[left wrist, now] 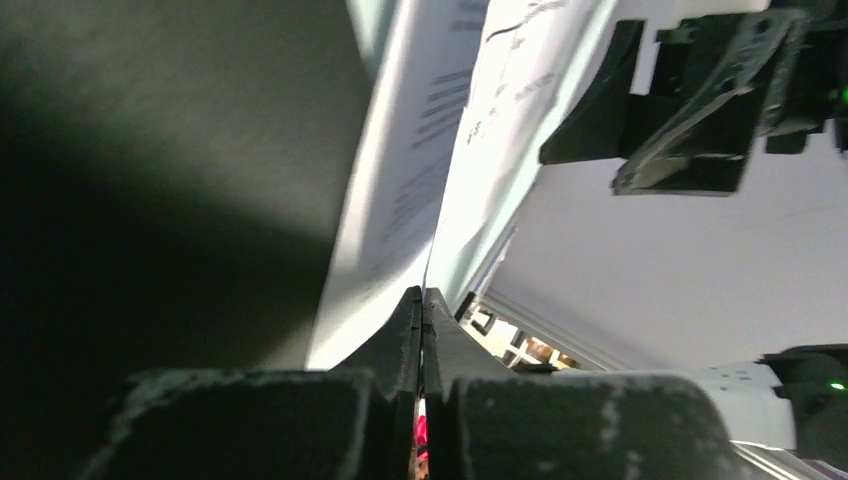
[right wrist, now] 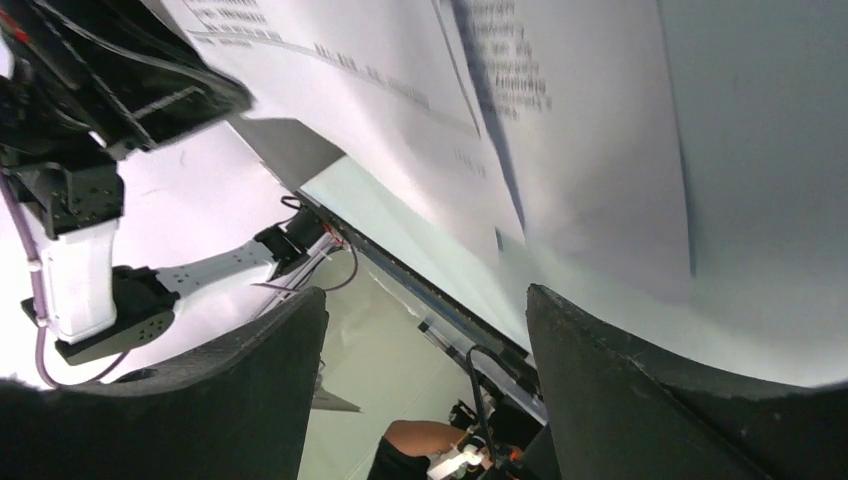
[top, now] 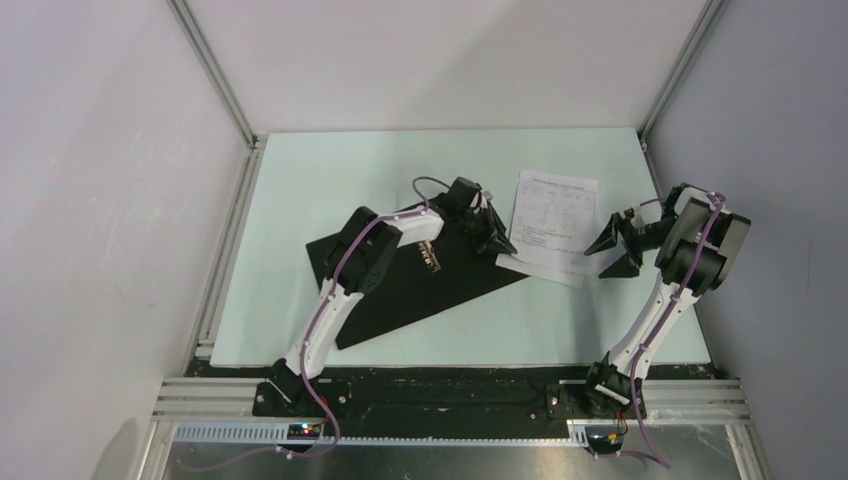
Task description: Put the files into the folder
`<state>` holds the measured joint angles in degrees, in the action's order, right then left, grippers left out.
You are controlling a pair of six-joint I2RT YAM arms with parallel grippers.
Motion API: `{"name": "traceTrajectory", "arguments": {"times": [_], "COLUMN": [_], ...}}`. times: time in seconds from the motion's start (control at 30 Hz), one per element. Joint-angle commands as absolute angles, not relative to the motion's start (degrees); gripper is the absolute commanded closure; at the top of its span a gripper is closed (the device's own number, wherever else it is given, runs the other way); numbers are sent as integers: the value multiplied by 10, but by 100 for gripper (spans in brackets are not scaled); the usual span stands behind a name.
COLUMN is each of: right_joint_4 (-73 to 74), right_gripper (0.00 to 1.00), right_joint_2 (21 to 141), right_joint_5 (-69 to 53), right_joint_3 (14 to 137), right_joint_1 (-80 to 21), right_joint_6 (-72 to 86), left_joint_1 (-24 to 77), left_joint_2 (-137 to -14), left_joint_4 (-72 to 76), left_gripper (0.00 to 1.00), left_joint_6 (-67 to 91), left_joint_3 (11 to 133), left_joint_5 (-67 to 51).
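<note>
we see the pale green table (top: 300,180) carrying the open flat black-lined folder (top: 420,290) left of centre. the white printed paper sheets (top: 550,215) lie just right of it, their near corner overlapping it. the left gripper (top: 492,238) has its jaws pinching a sheet's edge. the right gripper (top: 615,252), jaws spread, sits beside the sheets' right edge.

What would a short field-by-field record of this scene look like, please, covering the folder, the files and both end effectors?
folder: open flat on the table, black inside facing up, metal spine clip showing
files: white printed sheets at the folder's right end, mostly on bare table
left end effector: shut, pinching the files' left edge
right end effector: open, at the files' right edge, holding nothing
task state: files not yet in the folder
</note>
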<state>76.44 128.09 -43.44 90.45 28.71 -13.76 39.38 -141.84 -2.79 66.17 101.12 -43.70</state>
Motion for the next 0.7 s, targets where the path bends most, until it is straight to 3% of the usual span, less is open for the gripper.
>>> {"name": "traceTrajectory", "arguments": {"times": [0.0,0.3,0.67], "right_joint_4": [811,832,797], "right_gripper": [23,23,8], "right_joint_2": [1216,1264,1341], "right_joint_5": [-397,-488,-572], "right_joint_3": [898,939,938], "right_joint_1": [301,285,227], "right_joint_6": [-166,-192,-116], "left_joint_1": [375,348,338], "left_joint_2": [-1404,-1381,-1356], "left_joint_4": [63,85,76], "left_gripper": [100,100,100], "left_joint_6": [702,701,756], "left_joint_3": [1053,1051,1024], "left_joint_5": [-492,-560,-587]}}
